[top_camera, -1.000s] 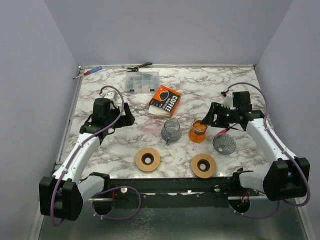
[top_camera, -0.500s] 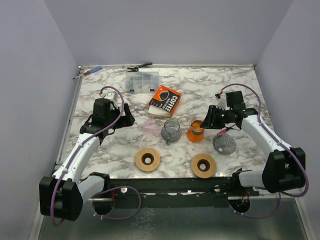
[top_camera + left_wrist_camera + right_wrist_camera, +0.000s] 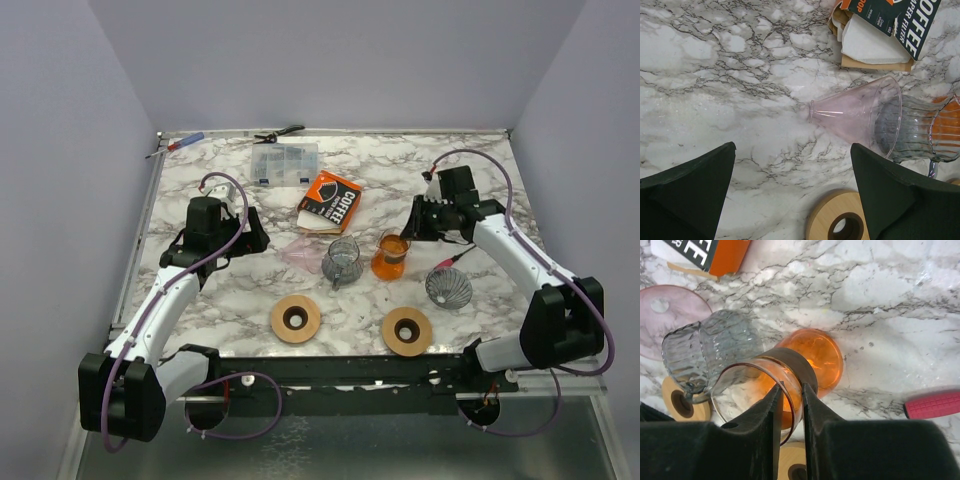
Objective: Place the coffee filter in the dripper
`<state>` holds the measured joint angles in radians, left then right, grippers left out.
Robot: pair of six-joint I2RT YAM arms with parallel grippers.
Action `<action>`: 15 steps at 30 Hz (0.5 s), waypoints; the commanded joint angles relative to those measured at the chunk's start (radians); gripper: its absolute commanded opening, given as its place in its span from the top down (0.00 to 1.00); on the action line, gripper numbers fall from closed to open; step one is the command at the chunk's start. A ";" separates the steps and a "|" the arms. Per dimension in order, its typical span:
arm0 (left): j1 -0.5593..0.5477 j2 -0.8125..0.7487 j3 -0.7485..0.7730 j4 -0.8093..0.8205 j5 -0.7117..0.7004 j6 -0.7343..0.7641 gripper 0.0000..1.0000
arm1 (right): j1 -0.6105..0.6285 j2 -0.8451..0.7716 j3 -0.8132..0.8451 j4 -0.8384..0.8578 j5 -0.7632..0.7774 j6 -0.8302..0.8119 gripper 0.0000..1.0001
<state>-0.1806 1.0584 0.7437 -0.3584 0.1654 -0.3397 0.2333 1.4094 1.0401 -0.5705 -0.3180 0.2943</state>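
Note:
The orange and black coffee filter box (image 3: 331, 200) lies open at mid table, with white filters (image 3: 870, 42) sticking out of it. A pink clear dripper (image 3: 850, 117) lies on its side beside a grey ribbed glass dripper (image 3: 342, 260). My right gripper (image 3: 790, 390) is shut on the rim of an orange glass dripper (image 3: 812, 360), one finger inside and one outside; in the top view the dripper (image 3: 391, 258) stands right of the grey one. My left gripper (image 3: 792, 147) is open and empty above bare marble, left of the pink dripper.
A ribbed dripper (image 3: 448, 287) and a red-handled tool sit right of the orange one. Two wooden rings (image 3: 295, 318) (image 3: 407, 330) lie near the front edge. A plastic parts box (image 3: 285, 163), pliers (image 3: 278, 132) and a screwdriver (image 3: 178, 145) lie at the back.
My right arm has swung back and to the left, and the orange dripper in its grip has shifted slightly left. The left arm has not moved.

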 commanded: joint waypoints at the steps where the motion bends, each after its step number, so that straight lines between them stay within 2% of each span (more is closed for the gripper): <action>1: 0.000 0.002 -0.010 -0.013 -0.015 -0.004 0.01 | 0.006 0.034 0.054 0.001 0.107 -0.028 0.79; 9: -0.001 0.002 -0.009 -0.011 -0.012 -0.004 0.01 | 0.006 0.054 0.112 0.005 0.232 -0.052 0.84; 15: 0.000 0.001 -0.010 -0.012 -0.014 -0.005 0.01 | 0.004 0.075 0.145 0.006 0.420 -0.049 0.85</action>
<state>-0.1806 1.0588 0.7437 -0.3611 0.1658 -0.3397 0.2367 1.4578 1.1488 -0.5697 -0.0666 0.2600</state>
